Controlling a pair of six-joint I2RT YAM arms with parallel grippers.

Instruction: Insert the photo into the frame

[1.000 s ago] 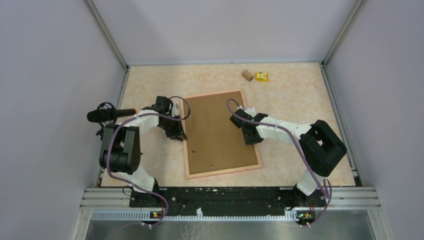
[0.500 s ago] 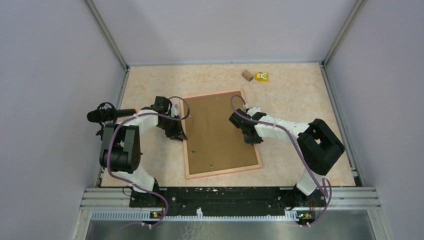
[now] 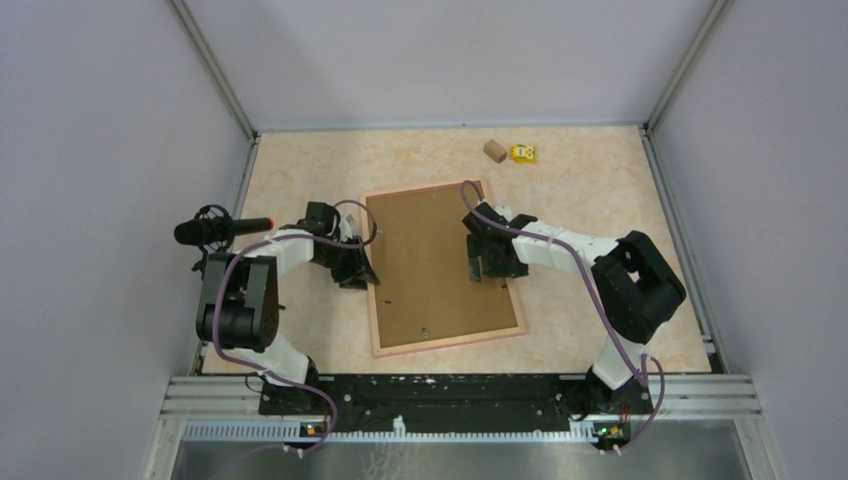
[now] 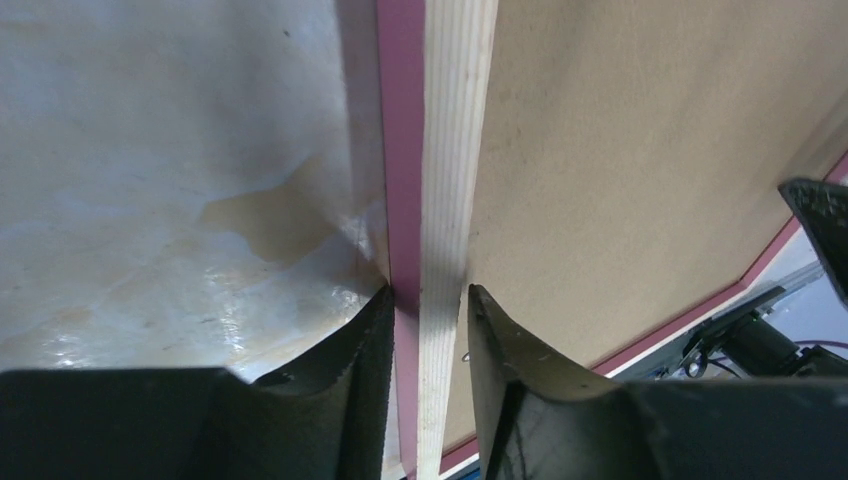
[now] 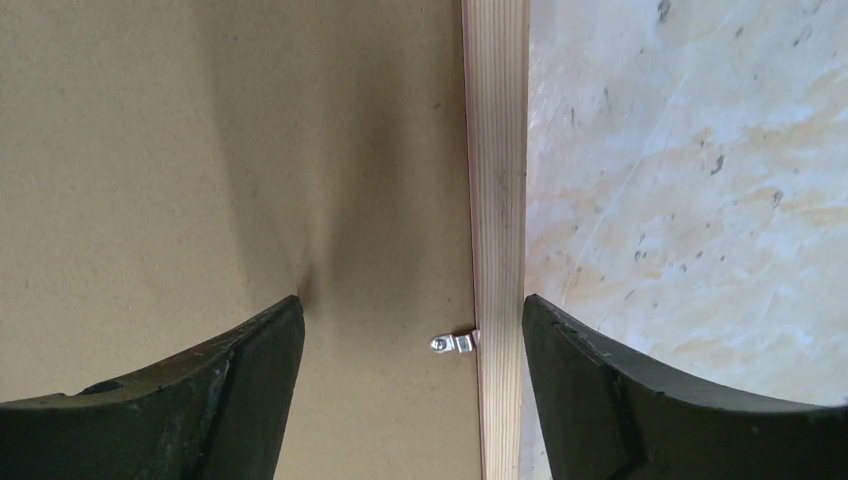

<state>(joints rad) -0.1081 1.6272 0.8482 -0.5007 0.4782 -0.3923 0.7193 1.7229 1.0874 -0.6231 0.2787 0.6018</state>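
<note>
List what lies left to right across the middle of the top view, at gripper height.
microphone → left gripper, partly open over the frame at its left rail → board → right gripper, open over the frame's right rail

A: Top cam?
B: High behind the arm bases, looking down on the whole table (image 3: 300, 170).
A: Wrists?
B: Both very close, looking down. Left cam on the left rail of the frame (image 3: 450, 339), right cam on the right rail. Top sees both.
</note>
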